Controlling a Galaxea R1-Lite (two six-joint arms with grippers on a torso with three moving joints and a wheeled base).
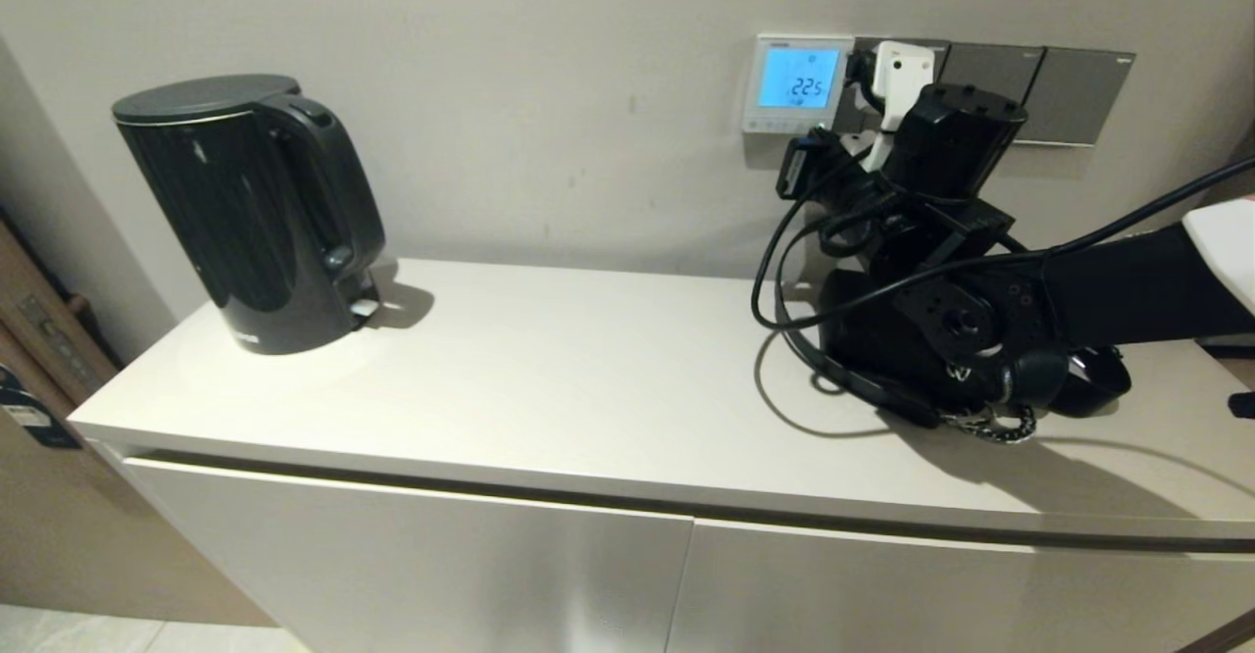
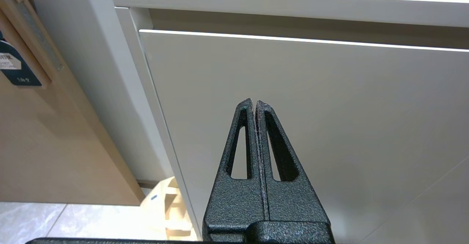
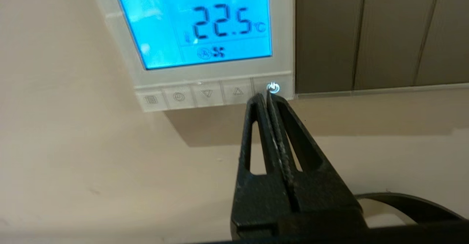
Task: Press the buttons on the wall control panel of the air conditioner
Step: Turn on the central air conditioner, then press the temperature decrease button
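The air conditioner's wall control panel [image 1: 796, 84] is a white-framed thermostat on the wall; its screen [image 3: 198, 24] glows light blue and reads 22.5 °C. The buttons [image 3: 205, 94] are a row of pale keys along its bottom strip. The key at the end nearest the grey plates carries a lit blue power symbol [image 3: 273, 87]. My right gripper [image 3: 264, 96] is shut and empty, with its tips at the lower edge of that power key. My right arm [image 1: 956, 143] reaches up to the wall below the panel. My left gripper [image 2: 254, 103] is shut and empty, parked low before the cabinet door.
A black electric kettle [image 1: 250, 207] stands on the white cabinet top [image 1: 588, 369] at the left. Grey switch plates [image 1: 1039, 94] adjoin the thermostat on the right, also in the right wrist view [image 3: 384, 35]. The arm's black cables [image 1: 784, 280] hang over the cabinet top.
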